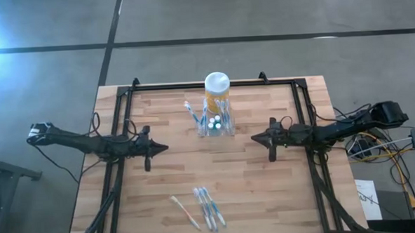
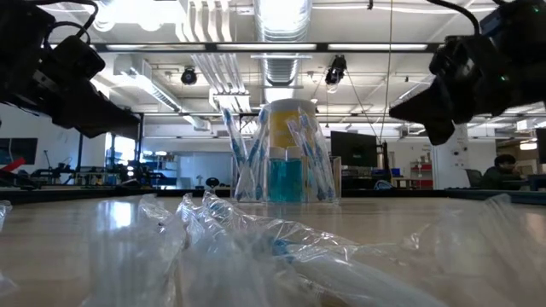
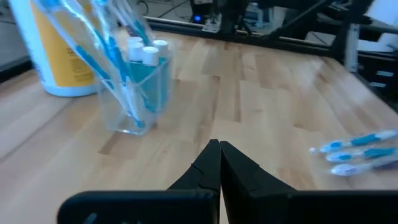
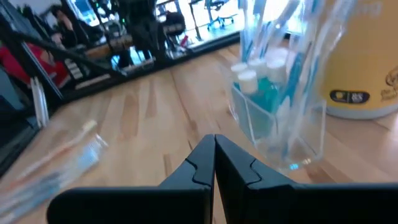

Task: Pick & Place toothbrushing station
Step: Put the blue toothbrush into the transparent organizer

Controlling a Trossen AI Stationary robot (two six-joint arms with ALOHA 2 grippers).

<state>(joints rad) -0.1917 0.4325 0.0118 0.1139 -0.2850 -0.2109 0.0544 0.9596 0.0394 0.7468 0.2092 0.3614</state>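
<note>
Two arms flank the toothbrushing station [image 1: 215, 123] in the high view, right gripper [image 1: 257, 137] nearer than left gripper, both clenched on nothing; low view: station upright mid-table, base visible behind crinkled plastic [image 2: 256, 247]; wrist views: clear walls faint, station ahead of each claw.

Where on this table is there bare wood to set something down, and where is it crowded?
Free: the wood between the left gripper and right gripper, in front of the toothbrushing station. Crowded: the back middle, where the station touches the yellow jar, and the front edge with wrapped toothbrushes.
</note>
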